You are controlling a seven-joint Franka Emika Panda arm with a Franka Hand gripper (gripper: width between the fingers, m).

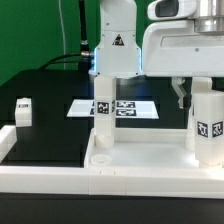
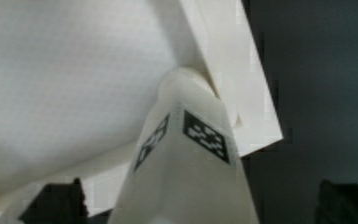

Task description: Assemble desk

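Note:
The white tray-like tabletop (image 1: 145,160) lies at the front. One white leg (image 1: 103,112) stands at its far corner on the exterior view's left. A second leg (image 1: 208,128) stands on its right side. My gripper (image 1: 202,97) straddles the top of this second leg, and one dark finger (image 1: 179,96) shows clear of the leg's side. In the wrist view the leg (image 2: 185,160) rises between my fingers (image 2: 60,203), with gaps on both sides, over the tabletop (image 2: 69,90). The gripper (image 2: 197,208) is open. A third leg (image 1: 23,111) lies loose on the dark table. The fourth leg is partly hidden behind the second leg.
The marker board (image 1: 135,107) lies behind the tabletop, in front of the arm's base (image 1: 115,45). A long white border rail (image 1: 45,178) runs along the front on the exterior view's left, touching the tabletop. Green wall behind.

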